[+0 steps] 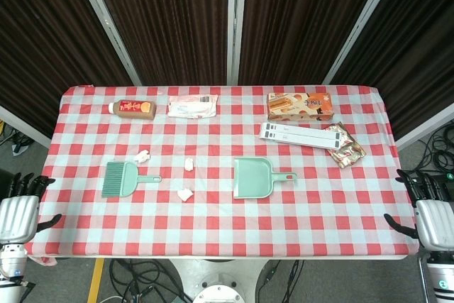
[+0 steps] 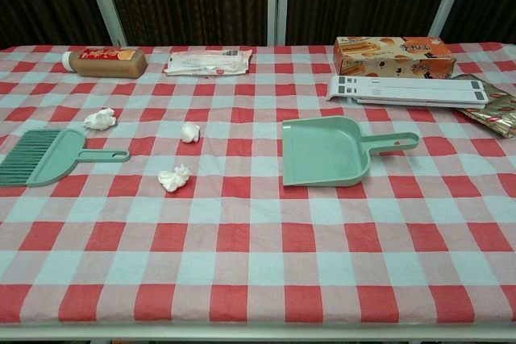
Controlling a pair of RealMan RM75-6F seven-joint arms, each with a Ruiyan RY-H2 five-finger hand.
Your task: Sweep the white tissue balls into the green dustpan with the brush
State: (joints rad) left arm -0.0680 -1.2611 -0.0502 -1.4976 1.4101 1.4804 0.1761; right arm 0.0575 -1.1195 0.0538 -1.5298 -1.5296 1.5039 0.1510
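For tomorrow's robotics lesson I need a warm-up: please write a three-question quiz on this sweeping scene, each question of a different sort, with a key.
1. True or false: the brush lies on the table with no hand touching it.
2. How many white tissue balls are on the cloth? A) two B) three C) five
3. Fill in: the green dustpan lies with its handle pointing toward the robot's ____ side.

Key:
1. True. The left hand and right hand sit at the table's near corners, holding nothing.
2. B: one beside the brush, one mid-table, one nearer the robot.
3. Right.
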